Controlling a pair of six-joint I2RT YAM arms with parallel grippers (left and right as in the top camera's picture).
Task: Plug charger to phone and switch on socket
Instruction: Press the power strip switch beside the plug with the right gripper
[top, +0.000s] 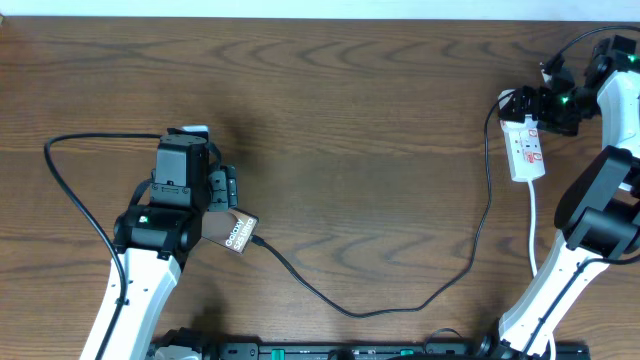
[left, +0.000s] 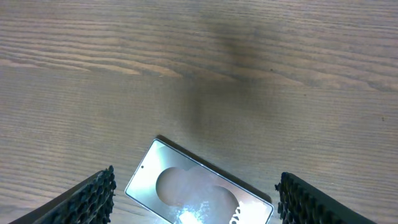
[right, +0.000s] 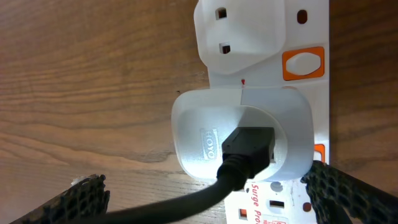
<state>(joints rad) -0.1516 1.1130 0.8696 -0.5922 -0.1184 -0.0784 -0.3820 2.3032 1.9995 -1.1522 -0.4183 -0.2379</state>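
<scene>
The brown wooden worktop (top: 350, 120) carried everything. The left claw (top: 222, 195) hung over the phone (top: 232, 232) near the left side. Its fingers (left: 93, 196) were spread wide, and the phone lay flat between them, apart from both. The right claw (top: 530, 108) was spread too, its fingers (right: 84, 199) straddling the top end of the white power strip (top: 527, 150) at the far right. The black charger cable (top: 400, 305) ran from a white adapter (right: 205, 130) seated in the strip and looped down across the worktop. Its tip met the phone's lower right end; whether it was fully seated could not be told. An orange switch (right: 303, 63) sat beside the neighbouring empty outlet.
</scene>
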